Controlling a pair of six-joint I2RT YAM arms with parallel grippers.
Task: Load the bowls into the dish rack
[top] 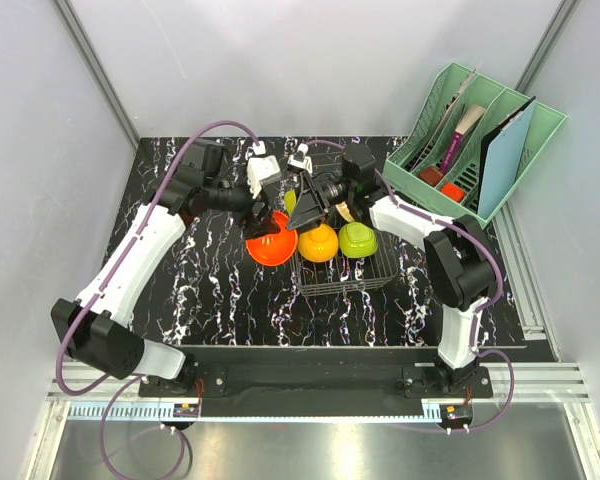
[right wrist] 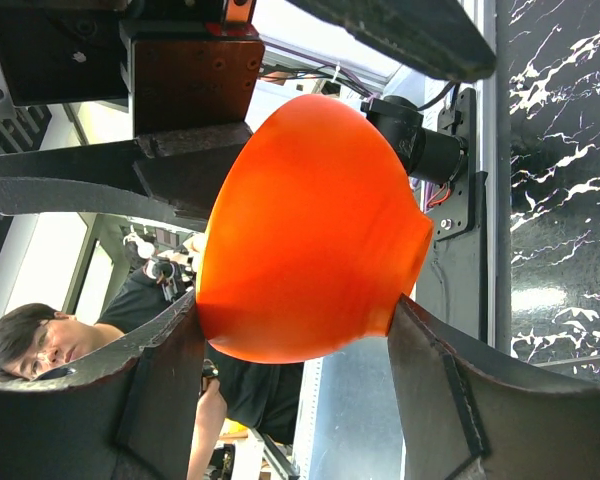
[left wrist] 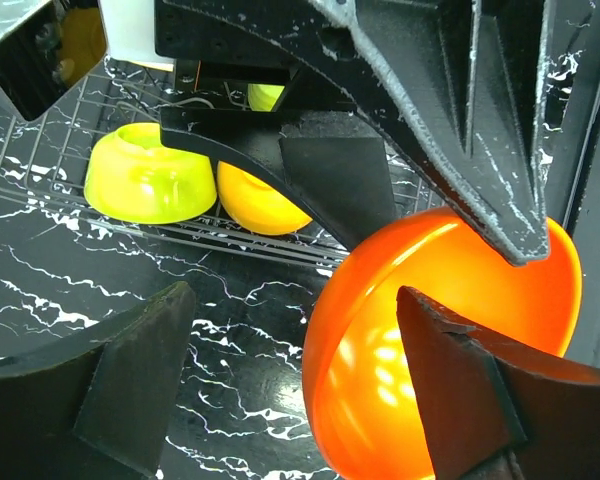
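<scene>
An orange bowl [top: 271, 245] hangs tilted just left of the wire dish rack [top: 346, 275]. In the right wrist view this orange bowl [right wrist: 310, 230] sits between my right gripper's [right wrist: 292, 305] fingers, rim against one and foot against the other, so that gripper is shut on it. My left gripper [left wrist: 295, 300] is open: one finger [left wrist: 460, 390] is inside the orange bowl [left wrist: 430, 300], the other [left wrist: 130, 380] stands well away from the rim. A yellow bowl [top: 318, 243] and a green bowl [top: 358, 240] lie upside down in the rack.
A mint-green file organiser [top: 475, 140] with flat boards and long-handled utensils stands at the back right. The rack's wire edge [left wrist: 70, 130] lies close to the right of the orange bowl. Grey walls enclose the black marbled table [top: 210, 290]. A person [right wrist: 30, 345] shows in the right wrist view.
</scene>
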